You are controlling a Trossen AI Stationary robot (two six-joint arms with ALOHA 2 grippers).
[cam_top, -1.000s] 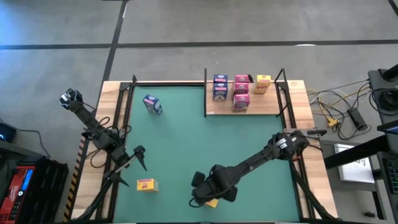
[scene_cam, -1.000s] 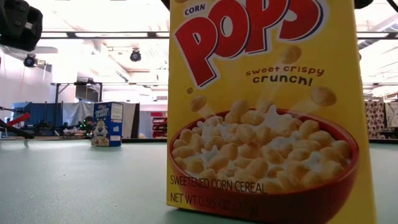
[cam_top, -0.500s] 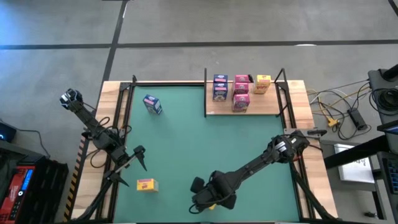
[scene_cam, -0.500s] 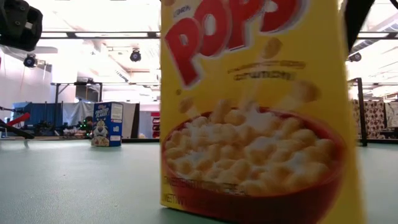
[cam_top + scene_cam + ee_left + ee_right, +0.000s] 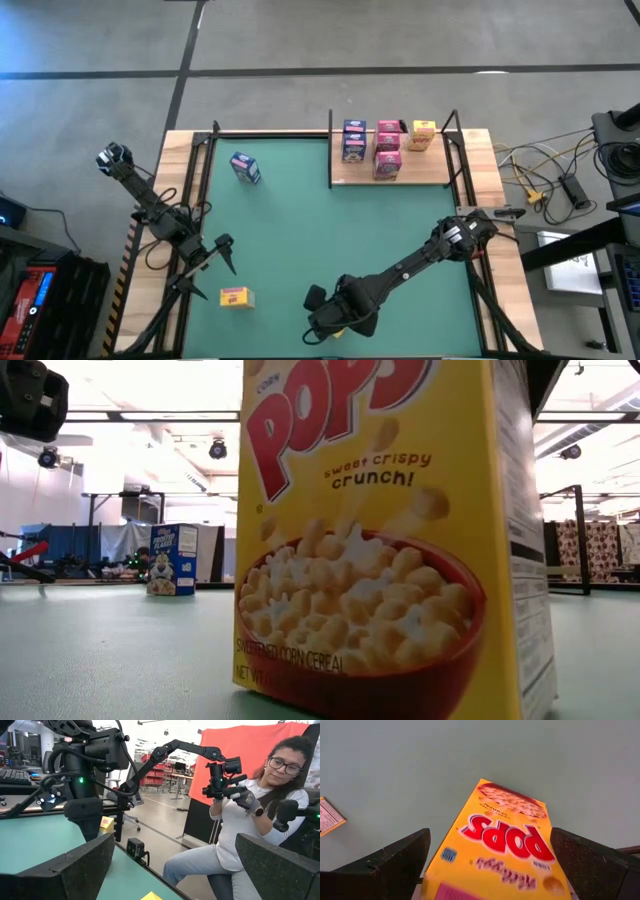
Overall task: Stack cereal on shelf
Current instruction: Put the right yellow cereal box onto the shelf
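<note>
You saw a glossy printed cardboard cereal box (image 5: 380, 540) on the matt green counter (image 5: 300, 230); the shelf (image 5: 400, 176) looked like light wood.

Seated person (image 5: 240, 835) w/ handheld controller (image 5: 223, 779)

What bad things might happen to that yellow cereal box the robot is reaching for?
The yellow Corn Pops box stands upright between the right gripper's open fingers, not yet gripped. A bump could tip it over. It sits near the green table's front edge, so a push might slide it off.

Open left hand (image 5: 172, 870), seated person (image 5: 250, 820)
</note>
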